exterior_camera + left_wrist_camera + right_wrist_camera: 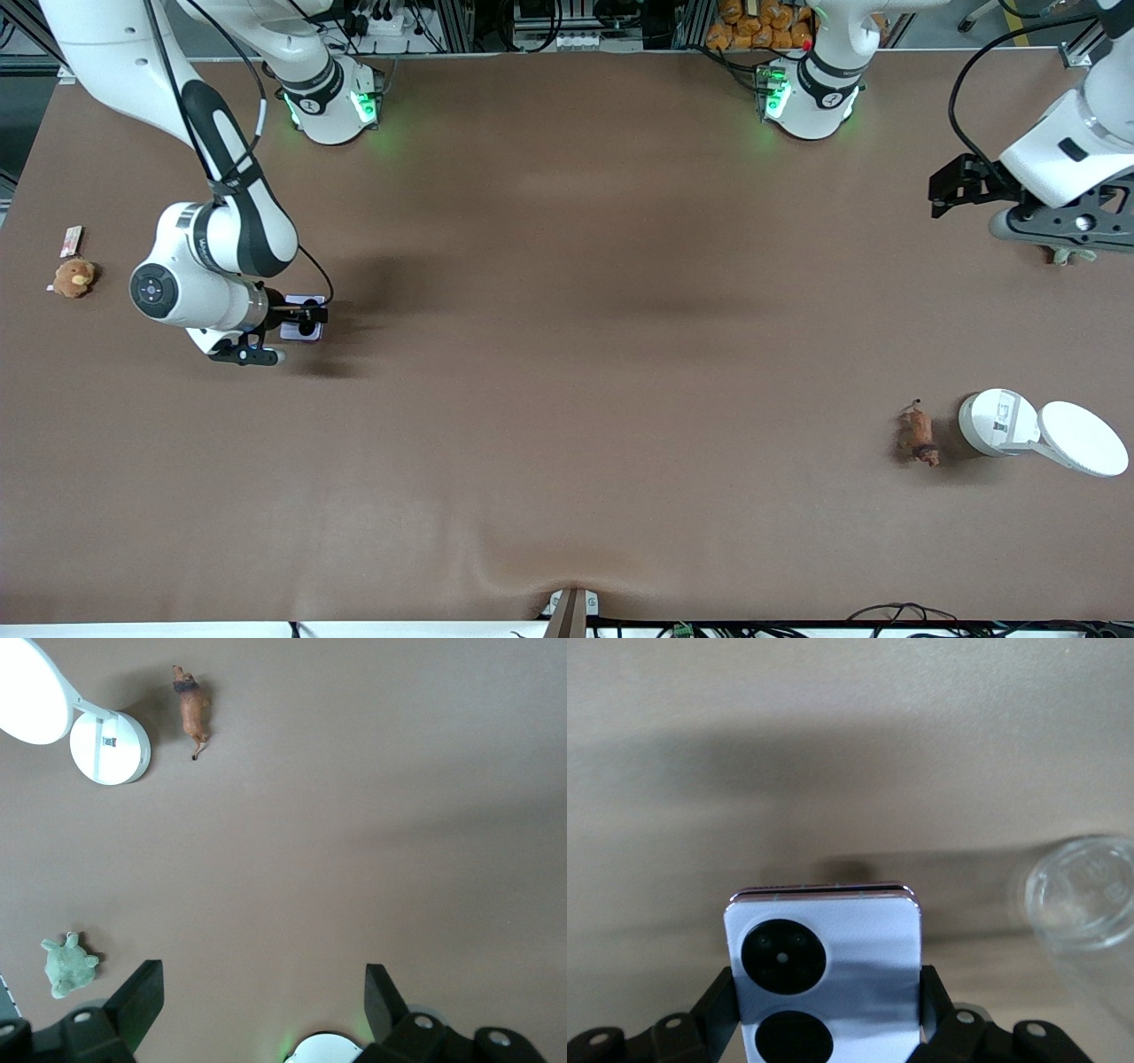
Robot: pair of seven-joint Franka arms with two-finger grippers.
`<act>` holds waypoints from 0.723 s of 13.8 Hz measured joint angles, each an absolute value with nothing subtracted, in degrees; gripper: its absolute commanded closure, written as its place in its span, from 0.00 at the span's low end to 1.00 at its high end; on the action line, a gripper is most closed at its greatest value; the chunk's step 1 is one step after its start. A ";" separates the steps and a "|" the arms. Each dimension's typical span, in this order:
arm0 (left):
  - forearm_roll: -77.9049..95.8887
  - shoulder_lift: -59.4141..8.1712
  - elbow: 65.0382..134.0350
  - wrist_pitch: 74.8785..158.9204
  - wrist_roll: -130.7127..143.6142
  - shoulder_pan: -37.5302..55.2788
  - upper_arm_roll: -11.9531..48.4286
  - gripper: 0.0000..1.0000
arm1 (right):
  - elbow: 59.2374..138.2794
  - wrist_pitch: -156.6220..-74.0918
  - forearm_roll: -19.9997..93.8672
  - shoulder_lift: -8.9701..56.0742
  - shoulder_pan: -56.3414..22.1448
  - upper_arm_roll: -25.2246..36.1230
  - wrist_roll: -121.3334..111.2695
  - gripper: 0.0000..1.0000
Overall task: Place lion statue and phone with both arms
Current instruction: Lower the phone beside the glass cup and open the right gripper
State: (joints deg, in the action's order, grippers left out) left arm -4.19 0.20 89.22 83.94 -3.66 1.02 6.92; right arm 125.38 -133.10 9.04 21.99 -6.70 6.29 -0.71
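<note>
The phone [304,321], pale lavender with two black camera circles, sits between the fingers of my right gripper [299,312], low over the table toward the right arm's end. In the right wrist view the phone [824,948] fills the gap of the right gripper [824,997], whose fingers press its two side edges. The lion statue [916,434] lies on the table toward the left arm's end, beside a white lamp; it also shows in the left wrist view [192,711]. My left gripper [953,188] hangs open and empty, high over the table, fingers wide apart [264,988].
A white round-based lamp [1036,430] lies beside the lion statue. A green plush turtle [1074,255] lies under the left arm. A brown plush toy [73,277] and a small card [71,240] lie at the right arm's end. A clear round glass [1085,904] shows near the phone.
</note>
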 measured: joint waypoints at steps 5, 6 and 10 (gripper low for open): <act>-3.71 0.96 88.58 82.03 -0.51 2.89 6.09 0.00 | 125.06 -134.36 9.01 24.84 -6.76 5.63 -0.70 0.00; -3.33 1.05 88.36 81.97 0.16 3.05 6.09 0.00 | 124.09 -132.31 9.01 24.72 -6.77 5.55 -0.70 0.00; -2.79 1.16 86.76 80.96 0.40 3.08 6.18 0.00 | 113.36 -114.27 9.01 23.29 -6.96 5.40 -0.68 0.00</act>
State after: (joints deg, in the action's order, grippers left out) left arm -2.79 1.16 86.76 80.96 0.40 3.08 6.18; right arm 113.36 -114.27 9.01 23.29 -6.96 5.40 -0.68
